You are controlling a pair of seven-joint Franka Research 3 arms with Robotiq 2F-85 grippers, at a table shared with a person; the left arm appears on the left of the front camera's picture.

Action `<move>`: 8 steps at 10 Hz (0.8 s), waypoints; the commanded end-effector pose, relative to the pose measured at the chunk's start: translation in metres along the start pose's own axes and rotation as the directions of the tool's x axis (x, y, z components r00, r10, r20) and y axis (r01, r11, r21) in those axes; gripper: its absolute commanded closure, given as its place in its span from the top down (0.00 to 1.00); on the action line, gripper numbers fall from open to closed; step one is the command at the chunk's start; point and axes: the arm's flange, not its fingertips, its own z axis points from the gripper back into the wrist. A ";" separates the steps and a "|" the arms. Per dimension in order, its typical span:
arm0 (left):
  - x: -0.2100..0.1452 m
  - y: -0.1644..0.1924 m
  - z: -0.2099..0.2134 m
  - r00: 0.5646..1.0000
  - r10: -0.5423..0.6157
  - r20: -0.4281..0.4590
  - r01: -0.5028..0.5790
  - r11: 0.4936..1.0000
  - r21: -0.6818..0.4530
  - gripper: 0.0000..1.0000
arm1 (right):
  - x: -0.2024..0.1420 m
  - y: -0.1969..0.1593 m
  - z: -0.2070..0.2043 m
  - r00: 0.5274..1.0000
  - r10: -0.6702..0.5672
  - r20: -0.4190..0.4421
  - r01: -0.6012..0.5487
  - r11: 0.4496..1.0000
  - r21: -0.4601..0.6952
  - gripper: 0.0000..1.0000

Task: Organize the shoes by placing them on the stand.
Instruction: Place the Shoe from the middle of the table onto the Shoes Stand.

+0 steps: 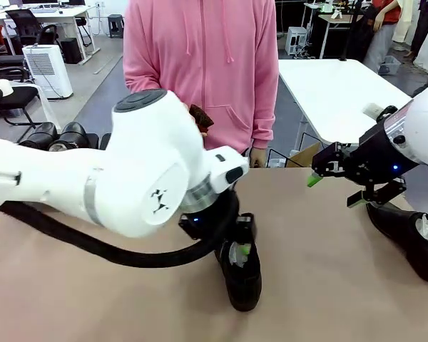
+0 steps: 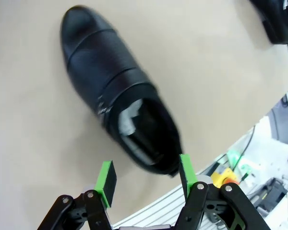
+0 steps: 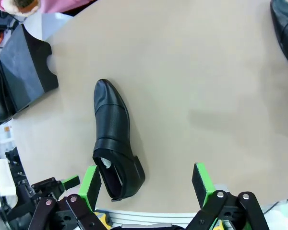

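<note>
Left gripper [image 2: 145, 172] is part-spread and clamped on nothing: one pad [image 2: 185, 170] sits at the heel rim of the shoe [image 2: 110, 91], the other has bare table [image 2: 206, 86] showing between it and the leather. Shoe lies flat on its sole mid-table, opening up, toe away from the fingers.

Step, my read: pick-up approach on this shoe, grasp not made.

Next move needs:
- drop until both pads bracket the heel or one wall of the opening
- close and lift
- carry to the stand [image 3: 24, 72], at the table edge by the person [image 1: 200, 57], well apart from here

Glossy leather, so a shallow pinch may slip.

Second shoe [image 1: 403, 239] lies at the right side. Right gripper [image 1: 335, 191] hovers near it, fully spread and empty.
</note>
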 end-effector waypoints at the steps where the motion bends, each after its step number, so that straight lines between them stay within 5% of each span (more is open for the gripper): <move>1: 0.007 -0.027 -0.006 0.999 0.031 0.033 -0.033 0.999 0.036 0.69 | 0.001 -0.001 -0.001 1.000 0.003 -0.006 -0.003 1.000 0.005 1.00; 4: 0.010 -0.062 -0.025 0.996 0.070 -0.059 -0.068 0.997 0.035 0.69 | 0.001 -0.001 -0.001 1.000 0.003 -0.006 -0.003 1.000 0.005 1.00; 8: 0.019 -0.075 -0.057 0.991 0.133 0.000 -0.132 0.986 0.104 0.69 | 0.001 -0.001 -0.001 1.000 0.003 -0.006 -0.003 1.000 0.005 1.00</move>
